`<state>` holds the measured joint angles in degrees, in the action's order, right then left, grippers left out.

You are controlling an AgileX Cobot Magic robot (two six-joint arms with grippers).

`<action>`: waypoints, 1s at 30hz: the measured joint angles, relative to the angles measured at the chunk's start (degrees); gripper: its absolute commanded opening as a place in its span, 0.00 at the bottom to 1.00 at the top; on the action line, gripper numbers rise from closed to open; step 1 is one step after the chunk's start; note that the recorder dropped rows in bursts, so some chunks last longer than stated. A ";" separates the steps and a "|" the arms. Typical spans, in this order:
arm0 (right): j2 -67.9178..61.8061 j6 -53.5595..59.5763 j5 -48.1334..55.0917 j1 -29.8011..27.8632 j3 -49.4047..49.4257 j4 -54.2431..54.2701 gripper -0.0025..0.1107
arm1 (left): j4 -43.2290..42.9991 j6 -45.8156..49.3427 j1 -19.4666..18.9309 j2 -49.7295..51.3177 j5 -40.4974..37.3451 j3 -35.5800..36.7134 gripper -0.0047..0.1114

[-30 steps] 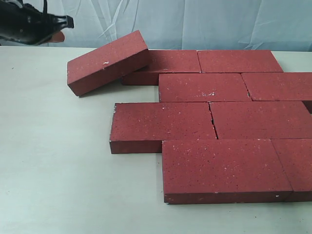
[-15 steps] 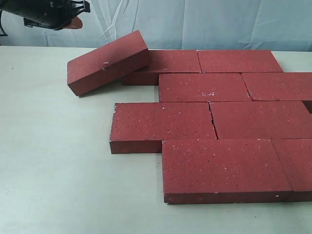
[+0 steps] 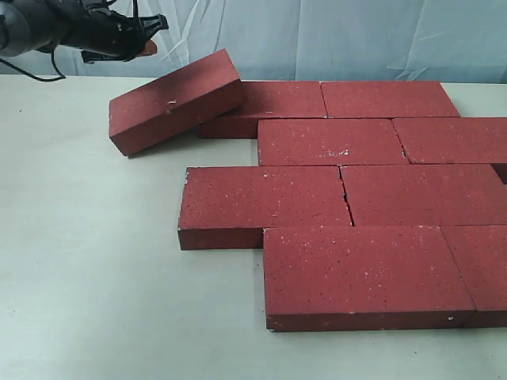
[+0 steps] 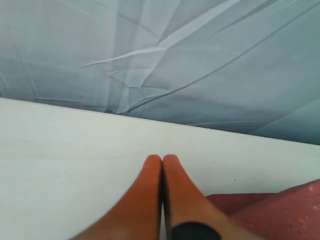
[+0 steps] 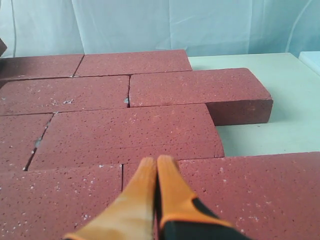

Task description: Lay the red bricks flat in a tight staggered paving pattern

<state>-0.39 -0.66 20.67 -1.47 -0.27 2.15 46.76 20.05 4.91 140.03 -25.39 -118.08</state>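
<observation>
Your left end effector (image 3: 152,36) hung clenched, empty, near the tilted brick (image 3: 174,101) propped on the back row; your right end effector (image 5: 156,162), also clenched, hovered over the flat staggered red bricks (image 3: 261,198).

The right gripper (image 5: 156,161), fingers pressed together, hangs over flat-laid red bricks (image 5: 125,132).

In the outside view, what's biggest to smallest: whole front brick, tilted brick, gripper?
1. whole front brick, largest, but nearest the camera, so maybe not truly bigger
2. tilted brick
3. left gripper, smallest
</observation>
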 measured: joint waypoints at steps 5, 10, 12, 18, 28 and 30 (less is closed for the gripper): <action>0.00 0.00 0.00 0.00 0.00 0.00 0.02 | 0.27 -0.28 0.00 3.28 -0.76 -2.83 0.04; 0.00 0.00 0.00 0.00 0.00 0.00 0.02 | 0.07 -0.28 0.10 4.78 -1.64 -3.35 0.04; 0.00 0.00 0.00 0.00 0.00 0.00 0.02 | -0.07 -0.28 0.10 4.90 -2.73 -3.35 0.04; 0.00 0.00 0.00 0.00 0.00 0.00 0.02 | -0.80 -0.28 0.21 5.13 -6.98 -3.47 0.04; 0.00 0.00 0.00 0.00 0.00 0.00 0.02 | -2.17 1.69 -0.18 4.79 -17.39 -5.38 0.04; 0.00 0.00 0.00 0.00 0.00 0.00 0.02 | -2.17 2.84 -0.18 4.24 -20.00 -5.38 0.04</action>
<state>-0.39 -0.66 20.67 -1.47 -0.27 2.15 44.59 22.89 4.74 144.27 -45.38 -123.46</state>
